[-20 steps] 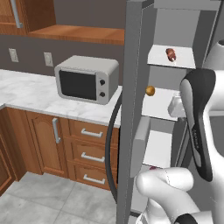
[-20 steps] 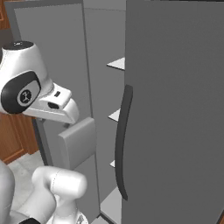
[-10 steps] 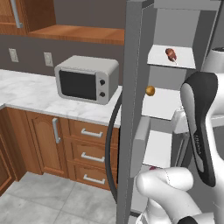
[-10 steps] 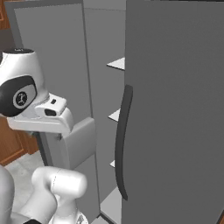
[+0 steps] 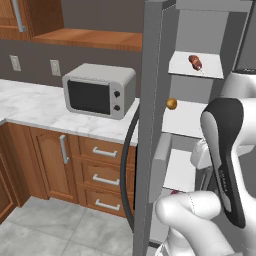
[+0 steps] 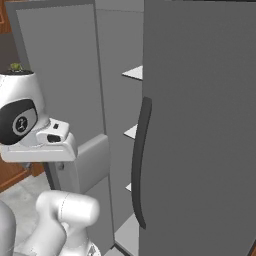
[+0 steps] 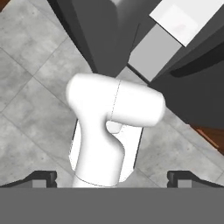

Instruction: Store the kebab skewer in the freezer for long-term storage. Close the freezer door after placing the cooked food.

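Lying on the freezer's point(image 5: 200, 30) top shelf, kebab skewer point(image 5: 195, 62), well apart from spread, empty jaws point(image 7: 112, 177)

Matt grey freezer door point(image 5: 150, 125), marble-look counter point(image 5: 45, 107), wood drawers point(image 5: 102, 175), tiled floor point(image 7: 30, 65).

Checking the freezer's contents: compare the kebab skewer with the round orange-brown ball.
The kebab skewer is reddish-brown chunks on a thin stick; the ball is one smooth orange-brown sphere. The skewer lies on a higher white shelf, towards its middle; the ball sits one shelf lower, at its left edge. Both are small.
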### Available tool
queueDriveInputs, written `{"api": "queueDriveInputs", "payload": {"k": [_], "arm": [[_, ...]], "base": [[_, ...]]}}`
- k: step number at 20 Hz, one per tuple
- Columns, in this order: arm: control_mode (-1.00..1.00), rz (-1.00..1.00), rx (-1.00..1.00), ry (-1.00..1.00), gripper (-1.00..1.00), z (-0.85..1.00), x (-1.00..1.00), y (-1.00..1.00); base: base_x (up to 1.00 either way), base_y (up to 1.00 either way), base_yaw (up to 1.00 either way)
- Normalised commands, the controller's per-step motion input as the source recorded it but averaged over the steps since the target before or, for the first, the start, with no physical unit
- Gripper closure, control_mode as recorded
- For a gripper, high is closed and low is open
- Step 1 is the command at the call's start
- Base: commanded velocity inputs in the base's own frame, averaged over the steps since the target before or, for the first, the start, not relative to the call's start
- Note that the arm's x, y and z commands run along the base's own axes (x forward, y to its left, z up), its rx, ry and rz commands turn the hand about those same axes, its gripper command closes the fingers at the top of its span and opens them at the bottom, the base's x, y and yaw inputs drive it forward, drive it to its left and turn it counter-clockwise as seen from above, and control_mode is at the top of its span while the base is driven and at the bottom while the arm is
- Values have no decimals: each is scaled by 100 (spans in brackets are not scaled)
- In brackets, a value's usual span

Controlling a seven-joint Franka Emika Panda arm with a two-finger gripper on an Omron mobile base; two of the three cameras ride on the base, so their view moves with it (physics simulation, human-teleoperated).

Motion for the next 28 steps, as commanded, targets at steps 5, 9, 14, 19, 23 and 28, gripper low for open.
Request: {"api": "queueDriveInputs", "payload": {"k": [5,9,14,19,23,28], "arm": [[-100,0,0,1,-100,-18,-5,5],[-100,0,0,0,-100,0,0,0],[-100,0,0,0,-100,0,0,0],[100,0,0,0,-100,0,-12,0],[100,0,0,0,-100,0,0,0],[100,0,0,0,-100,0,0,0]], "base": [[0,0,0],[0,0,0],[0,0,0],[-10,0,0],[-49,8,-12],[-35,17,-32]]}}
